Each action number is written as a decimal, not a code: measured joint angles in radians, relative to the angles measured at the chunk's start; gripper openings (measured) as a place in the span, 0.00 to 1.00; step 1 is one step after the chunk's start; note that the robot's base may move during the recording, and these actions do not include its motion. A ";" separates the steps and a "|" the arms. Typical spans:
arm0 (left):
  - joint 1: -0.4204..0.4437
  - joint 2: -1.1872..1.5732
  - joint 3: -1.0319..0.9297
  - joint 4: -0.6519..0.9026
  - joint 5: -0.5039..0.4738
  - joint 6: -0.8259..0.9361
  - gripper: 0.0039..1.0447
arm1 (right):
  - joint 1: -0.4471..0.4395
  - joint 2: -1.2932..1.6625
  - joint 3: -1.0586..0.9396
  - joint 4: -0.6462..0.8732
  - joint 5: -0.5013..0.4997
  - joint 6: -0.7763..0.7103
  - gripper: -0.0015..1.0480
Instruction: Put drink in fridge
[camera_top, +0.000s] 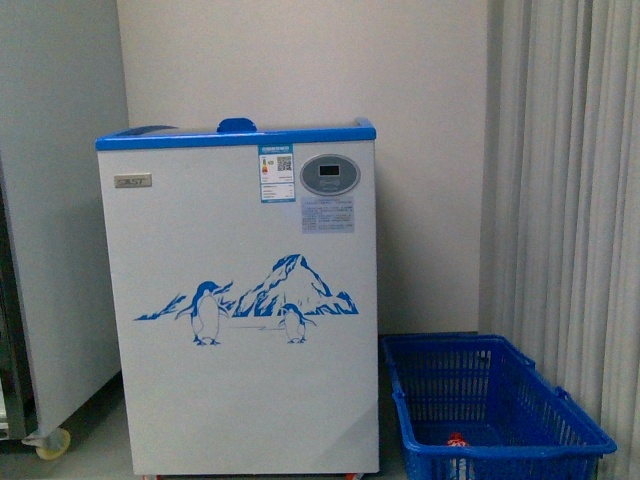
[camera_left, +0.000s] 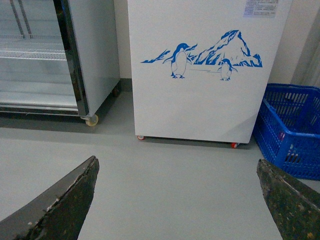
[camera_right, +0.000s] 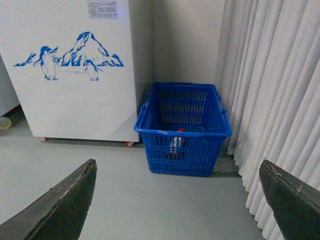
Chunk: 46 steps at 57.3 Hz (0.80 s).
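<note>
A tall grey cabinet stood at the left. Next came the white fridge, with a blue rim, a penguin-and-mountain print and an oval grey display. Just right of it, a blue basket on the floor held the drink, toward the basket's near wall. Only its red top and pale body showed through the mesh. The left claw was spread wide over the floor, gripping nothing. The right claw gaped equally wide, empty and well apart from the basket.
</note>
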 joint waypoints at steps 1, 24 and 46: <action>0.000 0.000 0.000 0.000 0.000 0.000 0.92 | 0.000 0.000 0.000 0.000 0.000 0.000 0.93; 0.000 0.000 0.000 0.000 0.000 0.000 0.92 | 0.000 0.000 0.000 0.000 0.000 0.000 0.93; 0.000 0.000 0.000 0.000 0.000 0.000 0.92 | 0.000 0.000 0.000 0.000 0.000 0.000 0.93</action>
